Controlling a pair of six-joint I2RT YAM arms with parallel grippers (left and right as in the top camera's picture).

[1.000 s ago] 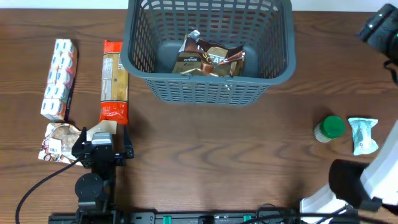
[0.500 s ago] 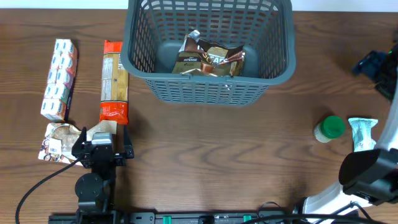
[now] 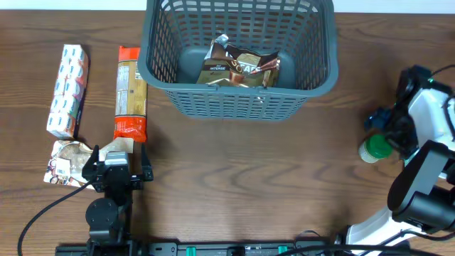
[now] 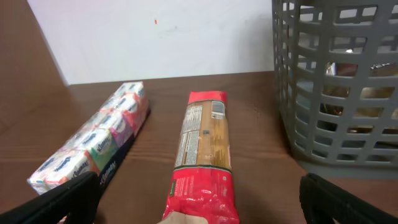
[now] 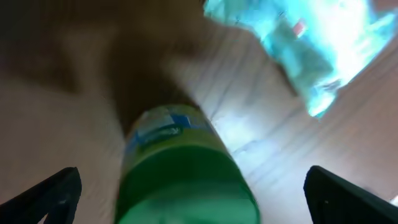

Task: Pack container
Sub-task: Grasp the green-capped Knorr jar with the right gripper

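At right of frame: right gripper (image 5: 193, 196), spread, newly descended over green-capped jar (image 3: 375, 147); likely next item. Container (image 3: 238, 96), top centre, holds one foil bag (image 3: 242, 65). Left gripper (image 4: 199, 208) spread, lower left.

Tissue pack (image 3: 67, 90) beside pasta packet (image 3: 131, 92) (parallel, apart) — green-capped jar (image 3: 373, 149) at right, teal pouch (image 5: 305, 43) near

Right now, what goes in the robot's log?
right fingers: open over green-lidded bottle | left fingers: open near pasta pack | container: holds coffee bag
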